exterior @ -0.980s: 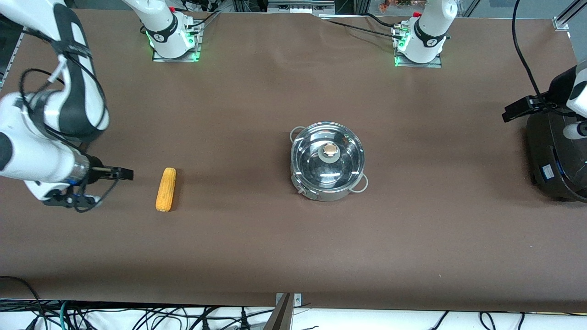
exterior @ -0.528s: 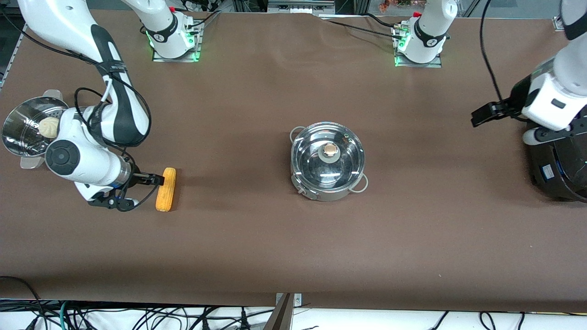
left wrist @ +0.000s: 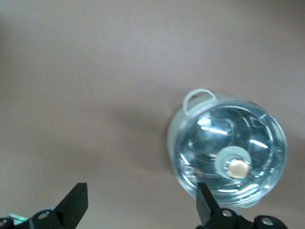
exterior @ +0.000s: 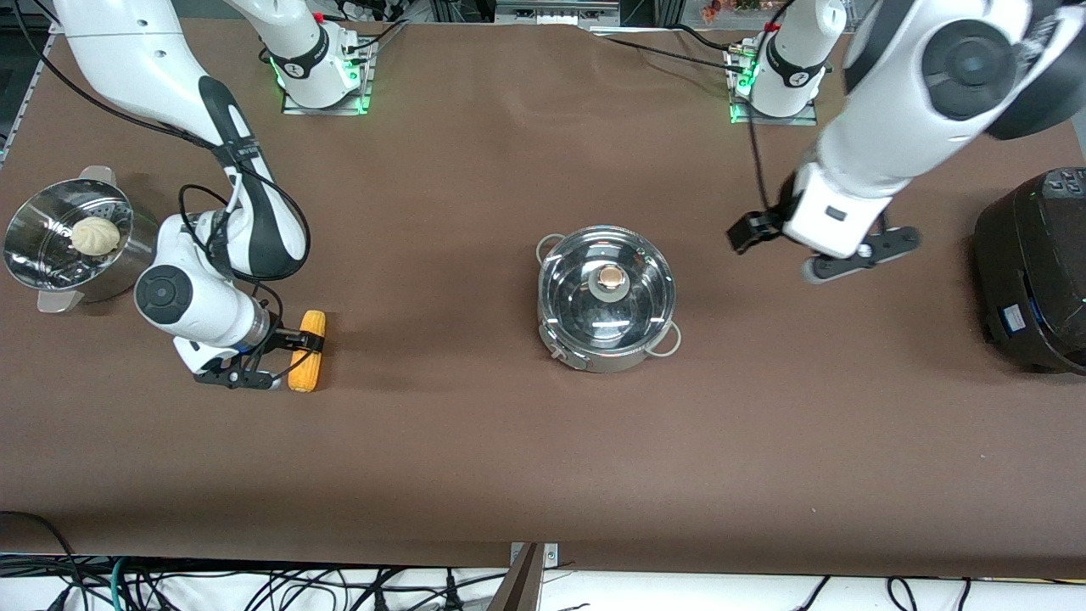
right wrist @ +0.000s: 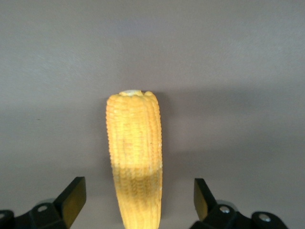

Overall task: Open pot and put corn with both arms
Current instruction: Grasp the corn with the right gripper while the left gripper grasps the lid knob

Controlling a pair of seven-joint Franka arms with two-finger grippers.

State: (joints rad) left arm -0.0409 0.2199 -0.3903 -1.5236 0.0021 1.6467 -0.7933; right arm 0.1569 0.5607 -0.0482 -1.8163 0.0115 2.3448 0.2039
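The steel pot (exterior: 607, 339) stands mid-table with its glass lid (exterior: 577, 305) on and the tan knob (exterior: 608, 277) on top. The corn (exterior: 302, 373) lies on the table toward the right arm's end. My right gripper (exterior: 305, 342) is low at the corn and open; in the right wrist view its fingers (right wrist: 71, 198) stand apart on either side of the corn (right wrist: 136, 143). My left gripper (exterior: 745, 231) is in the air beside the pot, toward the left arm's end, open and empty. The left wrist view shows the pot (left wrist: 228, 143) and the knob (left wrist: 238, 167).
A perforated steamer bowl (exterior: 34, 255) with a white bun (exterior: 94, 233) stands at the right arm's end. A large black cooker (exterior: 1031, 271) stands at the left arm's end. The brown table (exterior: 509, 450) is bare nearer the front camera.
My right gripper moved in from the table's end and now straddles the corn. My left arm swung from over the black cooker toward the pot.
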